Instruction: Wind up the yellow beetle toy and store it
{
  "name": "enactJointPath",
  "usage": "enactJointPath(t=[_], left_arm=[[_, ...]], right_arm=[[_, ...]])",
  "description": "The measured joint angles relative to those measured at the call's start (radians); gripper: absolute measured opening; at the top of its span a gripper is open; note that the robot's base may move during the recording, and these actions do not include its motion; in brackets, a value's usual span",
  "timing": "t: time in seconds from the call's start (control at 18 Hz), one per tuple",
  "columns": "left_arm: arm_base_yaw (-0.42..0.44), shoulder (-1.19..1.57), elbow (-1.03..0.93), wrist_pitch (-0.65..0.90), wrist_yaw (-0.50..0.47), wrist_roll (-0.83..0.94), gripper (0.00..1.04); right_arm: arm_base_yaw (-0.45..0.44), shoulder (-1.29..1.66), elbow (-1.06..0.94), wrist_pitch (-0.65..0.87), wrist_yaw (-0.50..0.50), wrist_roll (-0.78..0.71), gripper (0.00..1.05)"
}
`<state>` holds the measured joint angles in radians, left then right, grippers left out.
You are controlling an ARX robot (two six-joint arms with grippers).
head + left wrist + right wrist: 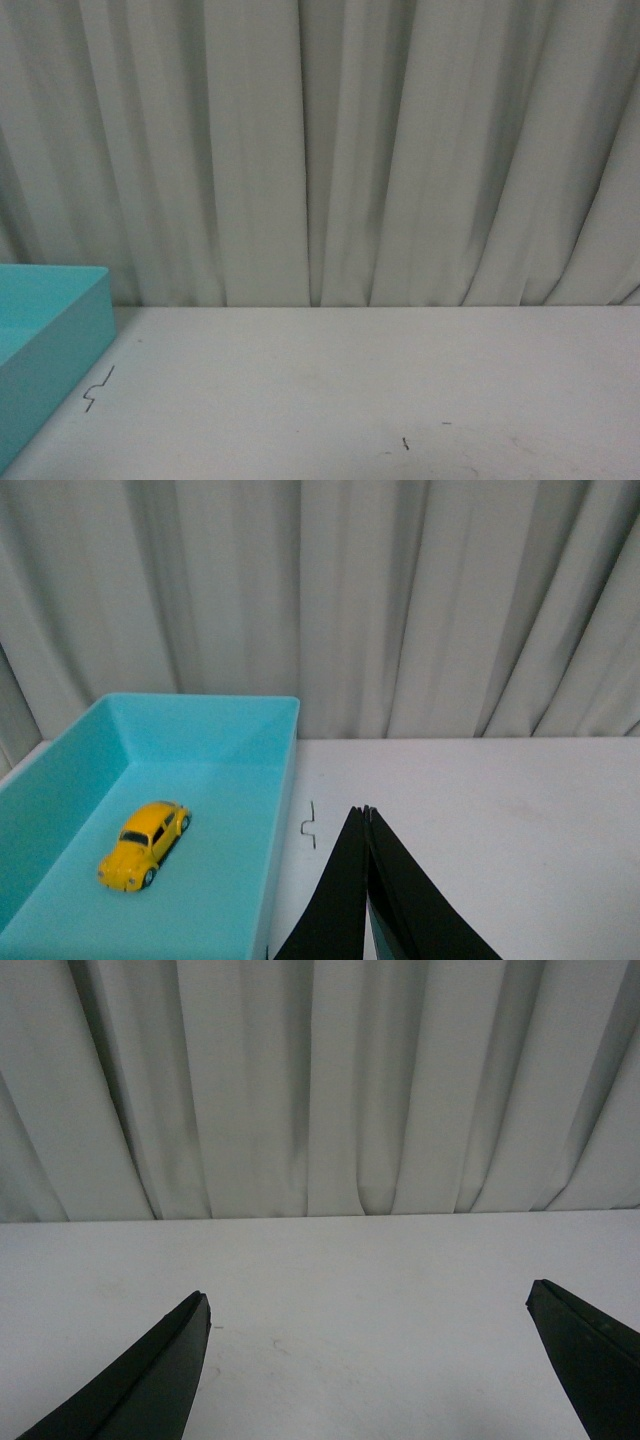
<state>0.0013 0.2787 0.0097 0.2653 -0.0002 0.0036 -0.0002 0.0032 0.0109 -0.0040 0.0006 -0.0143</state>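
The yellow beetle toy point(143, 844) rests on its wheels on the floor of a turquoise box point(285, 780) in the left wrist view. My left gripper point(365, 812) is shut with nothing between its black fingers, over the white table beside the box's wall and apart from the toy. In the right wrist view my right gripper point(368, 1298) is open wide above bare table, holding nothing. The front view shows only a corner of the turquoise box point(60, 330) at the left; neither arm nor the toy appears there.
A white table point(380, 390) with a few small dark marks runs back to a pleated pale curtain point(330, 150). A small squiggle mark point(309, 825) lies on the table just outside the box.
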Motion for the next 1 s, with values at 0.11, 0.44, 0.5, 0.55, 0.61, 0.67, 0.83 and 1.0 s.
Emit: enactJointPath(t=[0.11, 0.44, 0.5, 0.55, 0.61, 0.67, 0.83, 1.0], left_arm=[[0.000, -0.040, 0.000, -0.025, 0.000, 0.000, 0.02], [0.000, -0.108, 0.000, -0.093, 0.000, 0.000, 0.02], [0.000, -0.141, 0.002, -0.144, -0.001, 0.000, 0.02], [0.000, -0.246, 0.001, -0.277, 0.001, 0.000, 0.02], [-0.001, -0.275, 0.004, -0.252, 0.000, 0.000, 0.02], [-0.001, -0.275, 0.001, -0.278, -0.001, 0.000, 0.02], [-0.001, -0.275, 0.001, -0.270, 0.000, 0.000, 0.02], [-0.001, -0.275, 0.001, -0.270, 0.000, -0.001, 0.32]], right_arm=[[0.000, 0.000, 0.000, 0.000, 0.000, 0.000, 0.98], [0.000, 0.000, 0.000, 0.000, 0.000, 0.000, 0.98], [0.000, 0.000, 0.000, 0.000, 0.000, 0.000, 0.98], [0.000, 0.000, 0.000, 0.000, 0.000, 0.000, 0.98], [0.000, 0.000, 0.000, 0.000, 0.000, 0.000, 0.98], [0.000, 0.000, 0.000, 0.000, 0.000, 0.000, 0.98], [0.000, 0.000, 0.000, 0.000, 0.000, 0.000, 0.98], [0.000, 0.000, 0.000, 0.000, 0.000, 0.000, 0.98]])
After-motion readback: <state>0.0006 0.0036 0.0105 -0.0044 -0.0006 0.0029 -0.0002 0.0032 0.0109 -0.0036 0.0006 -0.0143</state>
